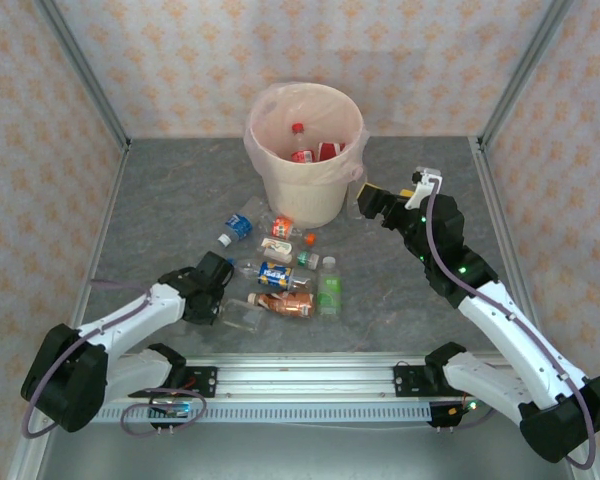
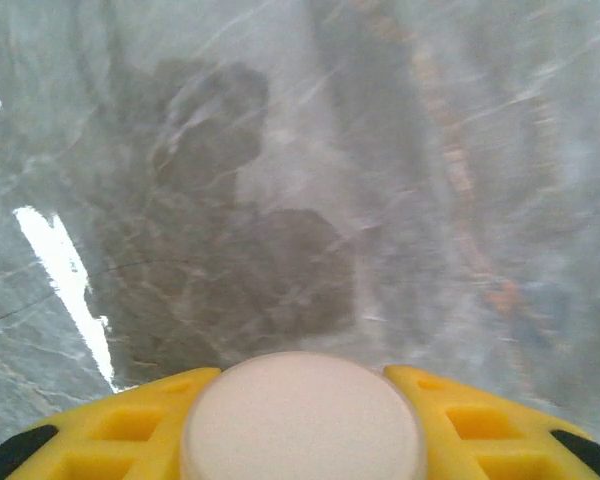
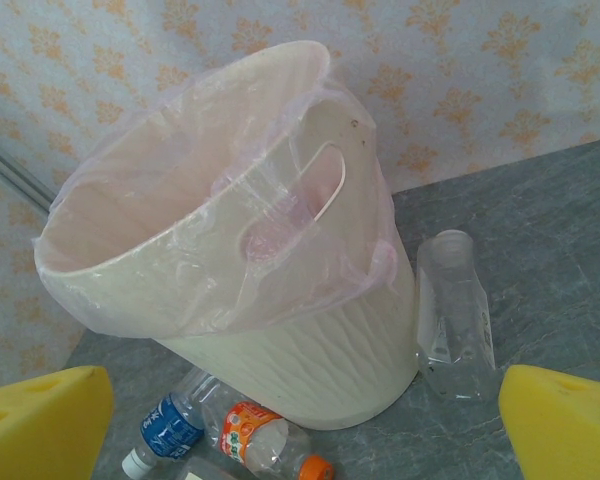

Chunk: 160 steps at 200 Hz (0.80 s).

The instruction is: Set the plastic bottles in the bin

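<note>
Round white bottle cap [image 2: 302,425] sits pinched in left claw [image 2: 300,388]; right claw [image 3: 305,405] gapes wide.

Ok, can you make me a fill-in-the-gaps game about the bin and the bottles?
1. The bin has a ___ bag inside it.
2. One bottle in the bin has a ___ cap.
3. The right jaws, next to the bin, are ___.
4. The round cap between the left jaws is ___.

Missing words: pink, red, open, white.
</note>
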{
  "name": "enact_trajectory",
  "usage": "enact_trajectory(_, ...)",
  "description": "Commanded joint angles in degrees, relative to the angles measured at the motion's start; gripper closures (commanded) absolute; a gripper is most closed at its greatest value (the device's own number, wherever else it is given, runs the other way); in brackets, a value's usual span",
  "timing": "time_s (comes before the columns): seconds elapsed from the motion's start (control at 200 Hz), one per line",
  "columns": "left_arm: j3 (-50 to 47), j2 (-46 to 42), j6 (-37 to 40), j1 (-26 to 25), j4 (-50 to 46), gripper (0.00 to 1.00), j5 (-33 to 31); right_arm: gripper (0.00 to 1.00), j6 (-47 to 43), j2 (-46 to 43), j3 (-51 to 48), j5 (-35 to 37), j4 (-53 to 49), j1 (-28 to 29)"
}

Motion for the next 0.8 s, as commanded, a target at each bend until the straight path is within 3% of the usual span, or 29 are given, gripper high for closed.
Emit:
enact_trajectory(0.0, 7.35, -4.35, 3.46, 0.71, -9.41, 1.00, -10.85, 0.01, 0.17, -0.90, 0.43, 1.67, -0.40, 0.20)
enact_trajectory(0.17, 19.03, -10.31, 16.79, 0.69, -11.83, 1.00, -21.30, 0.01, 0.33, -0.64, 0.05, 3.58, -0.01, 0.19)
enact_trajectory(0.285, 27.45, -10.14, 29.88, 0.79, -5.16, 1.00, -27.20, 0.01, 2.87, -0.66, -1.34, 6.52, 1.82, 0.18)
enact_trajectory(0.4, 33.96, -8.27, 48.60, 0.69, 14.44, 1.00, -20.69, 0.01, 5.21, -0.79, -2.36, 8.85, 3.25, 0.19)
enact_trajectory(0.525, 41.60, -2.16, 60.19, 0.06, 32.96, 1.00, -13.17, 0.01, 6.23, -0.79, -2.56, 9.06, 3.63, 0.26)
enact_trajectory(0.656, 54.61, 10.23, 69.88, -2.34, 39.00, 1.00, -9.06, 0.01, 6.69, -0.81, -2.48, 8.52, 2.78, 0.18)
enact_trajectory(0.796, 67.71, 24.18, 84.52, -6.36, 44.50, 1.00, -13.64, 0.01, 5.84, -0.48, -2.39, 8.65, 1.54, 0.14)
